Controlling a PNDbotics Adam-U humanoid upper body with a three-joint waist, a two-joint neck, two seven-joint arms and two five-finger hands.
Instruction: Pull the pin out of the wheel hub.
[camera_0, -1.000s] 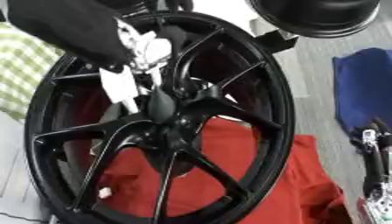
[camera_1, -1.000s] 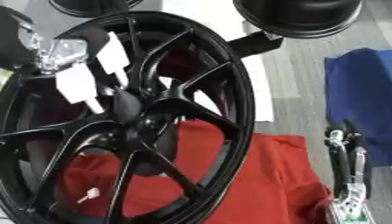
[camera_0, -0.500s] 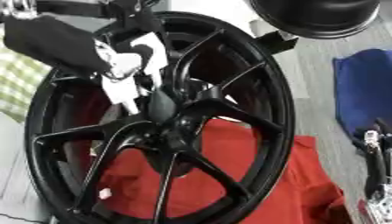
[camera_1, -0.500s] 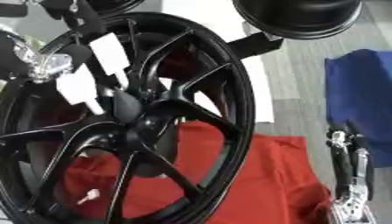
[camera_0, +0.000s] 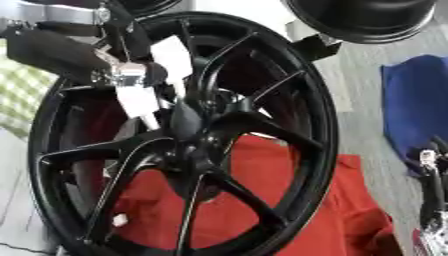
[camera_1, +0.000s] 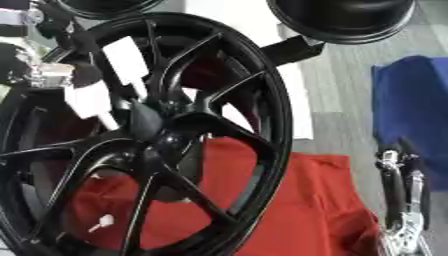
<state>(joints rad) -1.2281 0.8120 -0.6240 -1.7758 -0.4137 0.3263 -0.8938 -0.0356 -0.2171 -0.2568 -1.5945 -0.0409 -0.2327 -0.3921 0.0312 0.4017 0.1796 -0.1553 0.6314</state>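
I am looking down at a grey floor (camera_0: 363, 75) with plank-like lines that is carrying everything here. A red cloth (camera_1: 315, 210) is lying spread across its lower middle, and a black wheel (camera_0: 297, 100) is lying flat on that cloth. A blue cloth (camera_1: 407, 100) is lying on the floor at the right edge, well apart from the red one. A white sheet (camera_1: 297, 100) is showing just beyond the wheel's rim, and a green checked cloth (camera_0: 22, 95) is lying at the left.
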